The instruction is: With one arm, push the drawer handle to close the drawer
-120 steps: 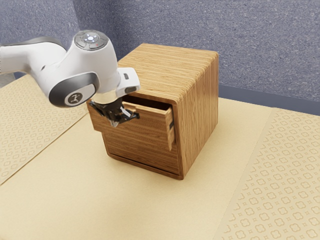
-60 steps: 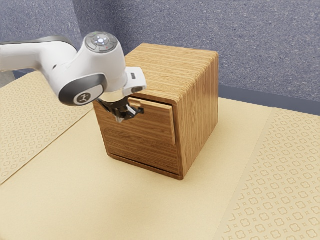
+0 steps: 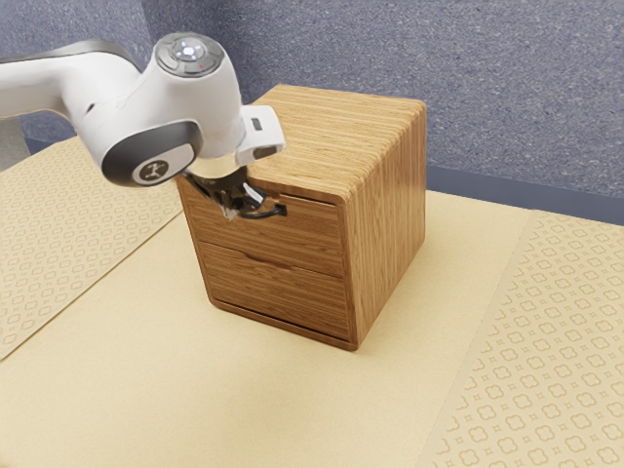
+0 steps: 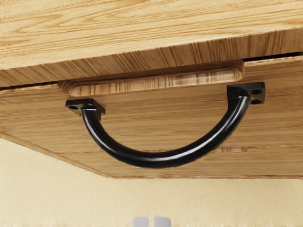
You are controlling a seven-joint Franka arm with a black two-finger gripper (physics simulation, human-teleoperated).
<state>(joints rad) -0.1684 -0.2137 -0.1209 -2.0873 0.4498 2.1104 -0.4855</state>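
Drawer of brown, wood-grained board [image 3: 314, 230] found closed at the top of its cabinet

The block-shaped, wood-grained cabinet [image 3: 390, 200] with rounded edges stands upright on a cream-coloured surface [image 3: 429, 322]. The upper drawer sits in the cabinet's front, its panel level with the surrounding frame, with a thin dark seam along its upper edge. Beneath it in the same front, the flat wooden lower drawer [image 3: 292, 295] is also closed; a shallow notch is cut into its top edge.

The black, glossy, bow-shaped handle [image 4: 158, 161] is mounted on the upper drawer's face, near the cabinet's top edge, with a flat bracket at each end.

The white, rounded robot arm [image 3: 171, 102] reaches to the cabinet's front. The black two-finger gripper [image 3: 232, 211] is before the upper drawer, close to the handle; contact with the handle cannot be determined. Its fingers [image 4: 162, 222] are together, a narrow slit between their pale grey ends, and nothing is clamped.

Behind the cabinet rises a speckled blue-grey wall [image 3: 526, 97].
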